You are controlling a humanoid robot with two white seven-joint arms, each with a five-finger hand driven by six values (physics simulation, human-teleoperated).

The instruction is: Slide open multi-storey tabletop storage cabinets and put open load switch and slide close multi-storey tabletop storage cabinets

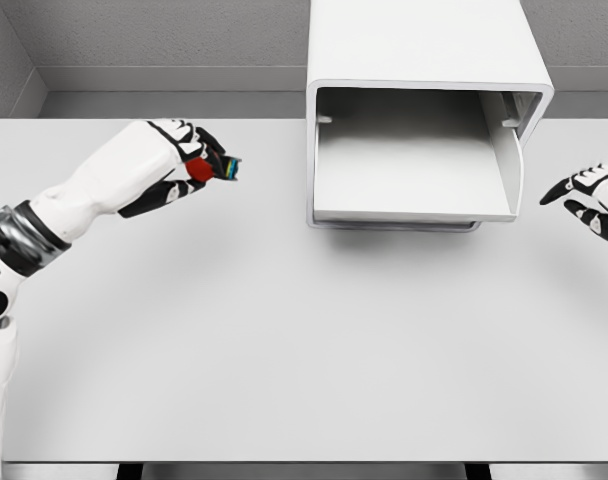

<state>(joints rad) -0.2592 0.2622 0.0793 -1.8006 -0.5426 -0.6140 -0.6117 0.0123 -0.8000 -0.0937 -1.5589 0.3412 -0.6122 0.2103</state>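
Pinching the red-and-dark load switch [212, 169] in my left hand [189, 160], its fingers clamped; my right hand [594, 195] hangs spread beside the open cabinet drawer [414, 165].

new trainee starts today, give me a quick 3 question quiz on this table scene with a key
1. True or false: the drawer of the white cabinet is pulled open and looks empty.
2. Which hand holds the small red and blue switch? A) left hand B) right hand C) neither
3. Fill in: the switch is held above the table, to the ____ of the cabinet in the head view.

Key
1. True. The open tray shows only bare white floor.
2. A. The left hand's fingers close on the switch; the right hand rests open at the right edge of the picture.
3. Left.
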